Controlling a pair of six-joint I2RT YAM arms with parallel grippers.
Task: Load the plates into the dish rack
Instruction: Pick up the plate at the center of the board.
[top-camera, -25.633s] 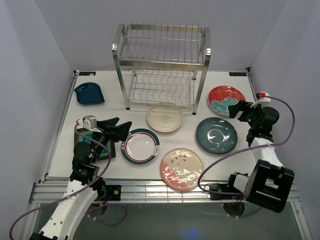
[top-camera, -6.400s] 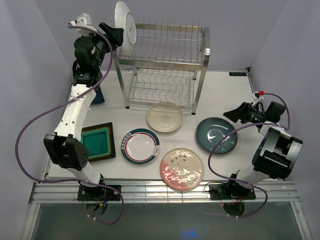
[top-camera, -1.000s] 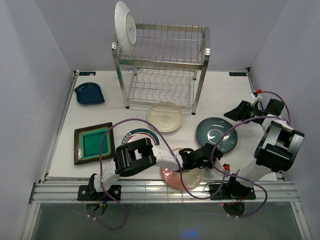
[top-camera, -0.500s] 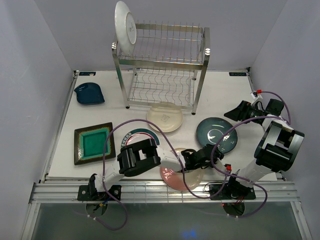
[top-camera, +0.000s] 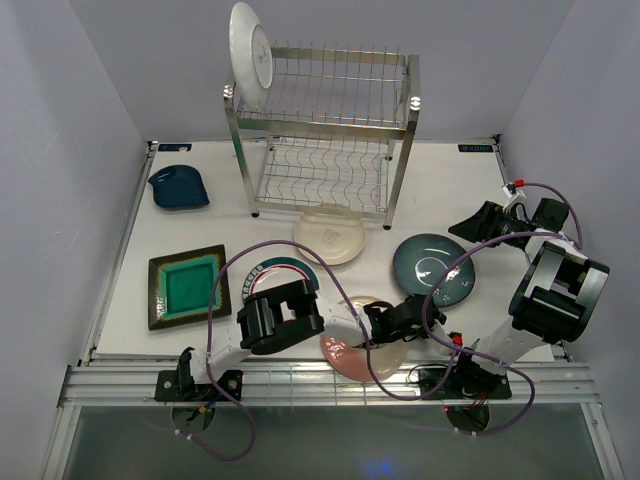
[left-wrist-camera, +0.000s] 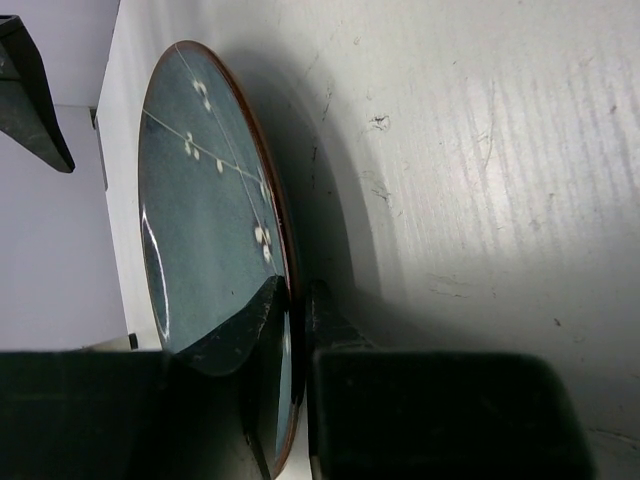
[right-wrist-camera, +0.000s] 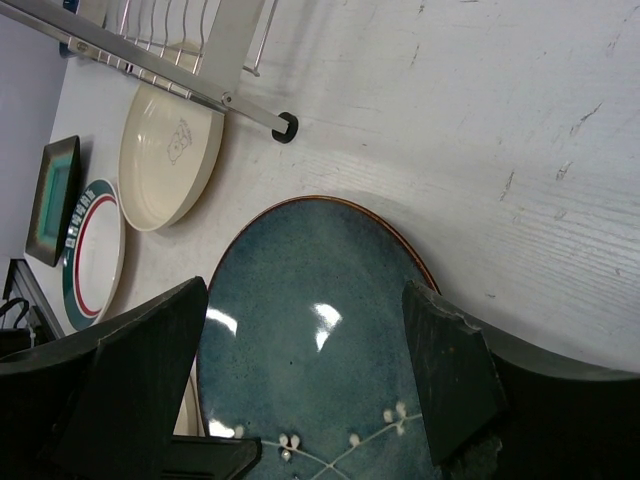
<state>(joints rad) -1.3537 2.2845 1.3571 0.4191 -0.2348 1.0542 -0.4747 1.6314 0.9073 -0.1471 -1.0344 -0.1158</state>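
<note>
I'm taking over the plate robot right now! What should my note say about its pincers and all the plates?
Left pincer: shut on the near rim of the dark teal plate, which lies on the table.
Right pincer: open, empty, near that plate's right side.
Done: one pale plate stands upright at the left end of the dish rack's top tier.
Left to load: the dark teal plate, cream plate, green-red rimmed plate, pink speckled plate, square green plate, small dark blue plate.

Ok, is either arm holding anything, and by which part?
The left gripper pinches the teal plate by its rim, jaws either side. The right gripper holds nothing.
</note>
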